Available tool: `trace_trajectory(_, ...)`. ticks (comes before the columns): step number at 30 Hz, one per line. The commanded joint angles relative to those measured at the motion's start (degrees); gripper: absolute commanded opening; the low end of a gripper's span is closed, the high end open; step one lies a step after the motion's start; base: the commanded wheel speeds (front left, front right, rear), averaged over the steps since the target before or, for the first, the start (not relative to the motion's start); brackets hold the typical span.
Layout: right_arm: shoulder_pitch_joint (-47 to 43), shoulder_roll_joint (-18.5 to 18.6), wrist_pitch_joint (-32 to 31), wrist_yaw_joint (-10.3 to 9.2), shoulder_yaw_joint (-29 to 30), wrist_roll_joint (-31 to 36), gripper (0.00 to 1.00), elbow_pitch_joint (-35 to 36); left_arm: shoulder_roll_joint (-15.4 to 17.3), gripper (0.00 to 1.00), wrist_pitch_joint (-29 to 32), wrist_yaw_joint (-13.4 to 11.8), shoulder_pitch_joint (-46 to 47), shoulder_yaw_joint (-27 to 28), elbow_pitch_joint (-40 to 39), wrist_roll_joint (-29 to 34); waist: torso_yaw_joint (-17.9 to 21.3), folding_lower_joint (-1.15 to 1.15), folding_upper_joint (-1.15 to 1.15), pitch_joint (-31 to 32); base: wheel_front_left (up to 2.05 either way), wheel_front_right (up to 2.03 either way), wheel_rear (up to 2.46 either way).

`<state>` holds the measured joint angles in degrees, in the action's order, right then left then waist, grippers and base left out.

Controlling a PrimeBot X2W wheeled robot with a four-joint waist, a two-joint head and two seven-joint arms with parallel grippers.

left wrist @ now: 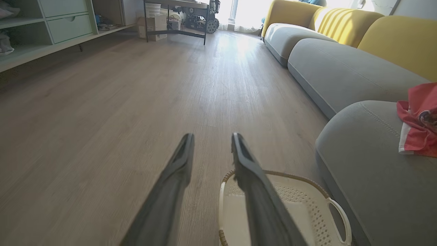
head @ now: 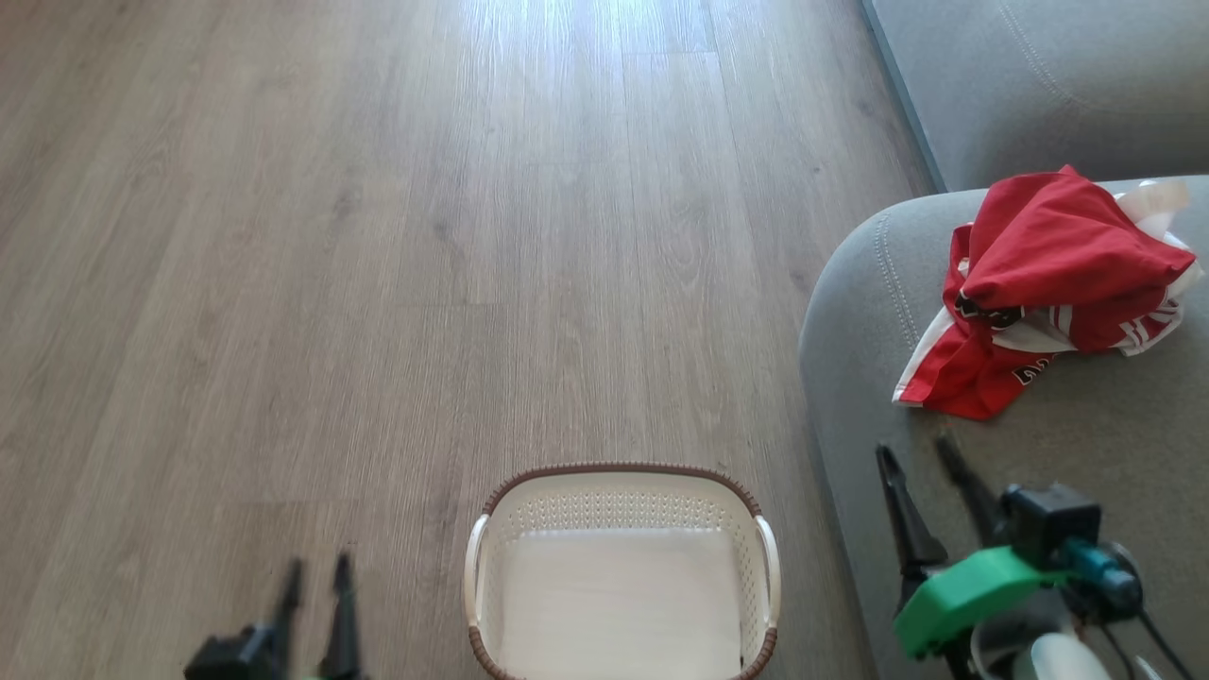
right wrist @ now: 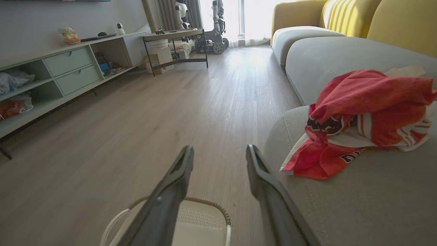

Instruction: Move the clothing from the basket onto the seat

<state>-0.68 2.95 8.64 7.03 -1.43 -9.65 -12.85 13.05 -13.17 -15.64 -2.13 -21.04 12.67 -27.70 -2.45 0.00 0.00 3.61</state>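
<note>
Though the left wrist view crops it at the right edge, the clothing (head: 1048, 283) is plainly a crumpled red heap with white stripes and trim lying on the seat (head: 1115, 434), near its rounded corner. The folds make it impossible to tell how many garments are in the heap. Black-and-white lettering peeks out low down, but too little of it shows to read. The right end effector (head: 914, 446) hovers over the seat short of the heap and apart from it, its two dark fingers spread fairly wide with nothing between them. The basket (head: 619, 467) stands on the wooden floor (head: 378, 283) just beside the seat, its pale bottom in view. Its near end is cut off by the lower edge of the head view. The left end effector (head: 318, 567) hangs over the floor to the basket's left, blurred and mostly cropped there. In the left wrist view its fingers are parted by a narrower gap and grip nothing. One finger overlaps the basket's rim in that view and hides part of it.
</note>
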Motion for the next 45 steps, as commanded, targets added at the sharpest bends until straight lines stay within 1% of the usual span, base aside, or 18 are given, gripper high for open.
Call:
trace_trajectory(1,-0.16,-0.02,-0.02,-0.01,-0.06,-0.06,0.0,-0.84,-0.27,0.0,0.05,0.02,-0.13,-0.11,0.75,-0.06,0.0,0.0,0.0,0.0,0.0,0.0,0.0)
trace_trajectory(4,-1.46,-0.01,-0.17,-0.01,-0.17,-0.35,0.0,-3.51,-1.05,0.0,0.14,0.07,-1.1,-0.44,3.01,-0.28,0.01,0.0,0.0,-0.01,0.0,0.0,0.0)
trace_trajectory(28,0.33,-0.02,-2.96,0.08,1.37,-15.49,0.0,-3.25,-2.69,0.0,3.68,3.4,0.56,4.7,1.73,-12.18,0.47,0.0,0.0,-0.64,0.0,0.0,0.0)
trace_trajectory(45,1.74,0.04,-5.08,0.15,2.5,-27.42,0.0,-3.07,-3.99,0.0,6.47,6.04,1.89,8.74,0.77,-21.48,0.82,0.0,0.0,-1.14,0.0,0.0,0.0)
